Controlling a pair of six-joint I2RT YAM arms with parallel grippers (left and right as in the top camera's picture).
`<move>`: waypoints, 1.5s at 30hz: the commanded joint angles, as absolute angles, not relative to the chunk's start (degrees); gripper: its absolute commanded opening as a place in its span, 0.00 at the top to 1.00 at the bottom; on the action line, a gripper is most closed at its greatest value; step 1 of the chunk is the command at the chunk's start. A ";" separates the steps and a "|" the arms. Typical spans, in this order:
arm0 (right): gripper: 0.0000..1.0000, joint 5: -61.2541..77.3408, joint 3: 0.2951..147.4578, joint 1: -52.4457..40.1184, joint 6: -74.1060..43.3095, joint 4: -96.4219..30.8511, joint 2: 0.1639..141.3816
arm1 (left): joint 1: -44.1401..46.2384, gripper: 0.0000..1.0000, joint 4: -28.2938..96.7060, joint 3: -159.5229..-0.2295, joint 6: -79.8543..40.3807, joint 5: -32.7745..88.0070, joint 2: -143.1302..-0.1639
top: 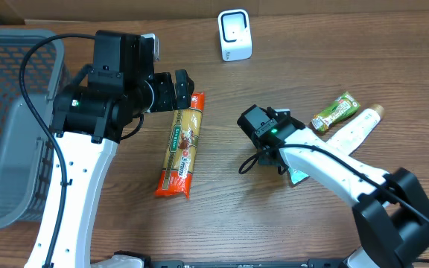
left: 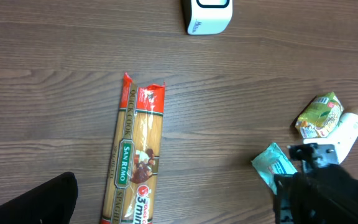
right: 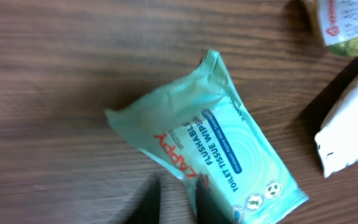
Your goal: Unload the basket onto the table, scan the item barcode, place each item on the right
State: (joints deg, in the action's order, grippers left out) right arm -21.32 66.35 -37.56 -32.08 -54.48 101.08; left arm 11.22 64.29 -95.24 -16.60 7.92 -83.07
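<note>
The white scanner [top: 234, 35] stands at the back of the table. A teal pack of toilet tissue wipes [right: 222, 149] lies flat on the wood, mostly hidden under my right arm in the overhead view [top: 298, 176]. My right gripper [right: 178, 205] hovers at the pack's near corner, jaws a narrow gap apart with wood showing between them; one fingertip [right: 207, 205] overlaps the pack's edge. My left gripper [top: 185, 91] is wide open above the top end of a long spaghetti packet [top: 182, 145]. No barcode shows in any view.
A green snack pack [top: 335, 112] and a white tube [top: 356, 128] lie right of the wipes. A grey mesh basket [top: 6, 134] fills the left edge. A black cable loops beside my right wrist [top: 248, 164].
</note>
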 commanded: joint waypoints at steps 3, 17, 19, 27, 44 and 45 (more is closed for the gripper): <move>0.66 -17.65 67.20 -37.60 -21.82 -57.08 100.95 | 11.27 0.00 64.12 -95.46 -16.75 8.38 -83.15; 0.39 -30.59 60.53 -42.33 -18.22 -53.43 103.90 | 11.27 0.00 64.12 -95.46 -16.75 8.40 -83.15; 0.39 -33.56 59.64 -41.65 -18.22 -52.53 103.90 | 11.27 0.01 64.12 -95.46 -16.75 8.38 -83.15; 0.37 -35.48 59.55 -40.12 -17.23 -47.16 103.96 | 11.27 0.00 64.12 -95.46 -16.75 8.38 -83.15; 0.38 -28.18 55.66 -35.22 -14.46 -40.34 106.61 | 11.27 0.00 64.12 -95.46 -16.75 8.38 -83.15; 0.40 -27.73 55.66 -35.18 -14.46 -40.36 106.61 | 11.29 0.00 64.12 -95.46 -16.75 8.38 -83.15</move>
State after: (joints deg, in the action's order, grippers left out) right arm -32.51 57.71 -36.25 -14.90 -40.23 104.64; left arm 11.22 64.29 -95.24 -16.60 7.92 -83.07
